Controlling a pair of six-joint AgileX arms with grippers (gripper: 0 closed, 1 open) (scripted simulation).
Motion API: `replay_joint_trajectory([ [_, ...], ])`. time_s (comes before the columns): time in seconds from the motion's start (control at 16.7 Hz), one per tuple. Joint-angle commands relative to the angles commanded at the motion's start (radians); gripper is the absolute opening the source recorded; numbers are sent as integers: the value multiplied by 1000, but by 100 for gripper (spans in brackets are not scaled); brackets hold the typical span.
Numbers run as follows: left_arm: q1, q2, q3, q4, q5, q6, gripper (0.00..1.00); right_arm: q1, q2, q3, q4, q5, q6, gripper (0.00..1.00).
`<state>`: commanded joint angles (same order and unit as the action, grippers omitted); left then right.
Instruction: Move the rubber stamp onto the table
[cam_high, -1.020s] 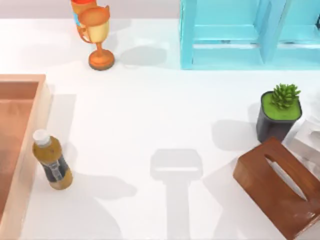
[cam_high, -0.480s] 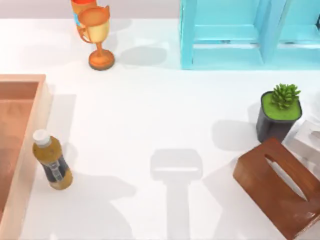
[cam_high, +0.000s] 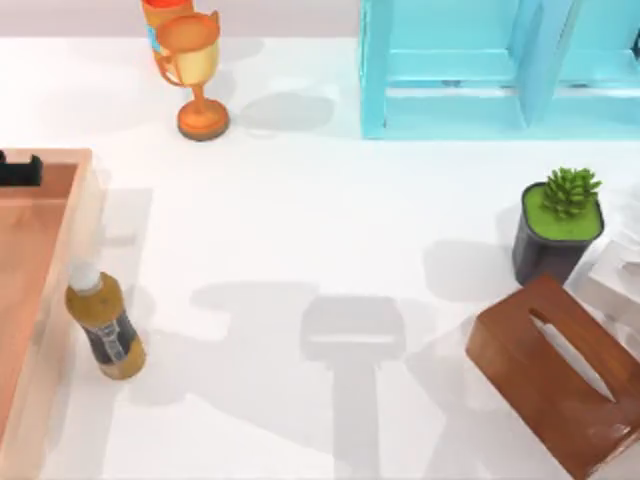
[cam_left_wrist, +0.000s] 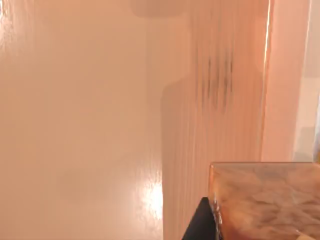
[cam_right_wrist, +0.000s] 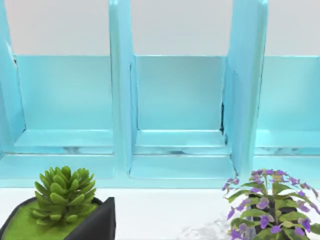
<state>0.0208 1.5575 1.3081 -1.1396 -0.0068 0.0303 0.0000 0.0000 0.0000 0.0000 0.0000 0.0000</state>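
Now the left gripper (cam_high: 18, 168) hangs over the wooden tray (cam_high: 40, 300) at the desk's (cam_high: 300, 220) left edge, fingers clenched on the rubber stamp (cam_left_wrist: 265, 200), carried above the tray floor. Amber bottle (cam_high: 105, 325) stands just beside the tray.

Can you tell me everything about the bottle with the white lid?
The bottle is amber with a white cap and a dark label band round its middle. It stands on the white table, leaning a little in the top view, right beside the wooden tray's outer wall at the table's left. Whether it touches the tray can't be told. No gripper holds it.
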Motion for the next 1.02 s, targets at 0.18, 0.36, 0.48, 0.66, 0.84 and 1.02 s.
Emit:
replay_joint_trajectory([
  [0.18,-124,-31,75,-134,5,-118,0,0,0,0,0,0,0,100],
  [0.36,-209,-15,82,-232,5,-196,0,0,0,0,0,0,0,100],
  [0.48,-227,-2,73,-255,4,-214,0,0,0,0,0,0,0,100],
  [0.66,-227,-2,73,-255,4,-214,0,0,0,0,0,0,0,100],
  [0.84,-227,-13,88,-258,4,-211,0,0,0,0,0,0,0,100],
  [1.02,-275,-10,173,-254,4,-223,0,0,0,0,0,0,0,100],
])
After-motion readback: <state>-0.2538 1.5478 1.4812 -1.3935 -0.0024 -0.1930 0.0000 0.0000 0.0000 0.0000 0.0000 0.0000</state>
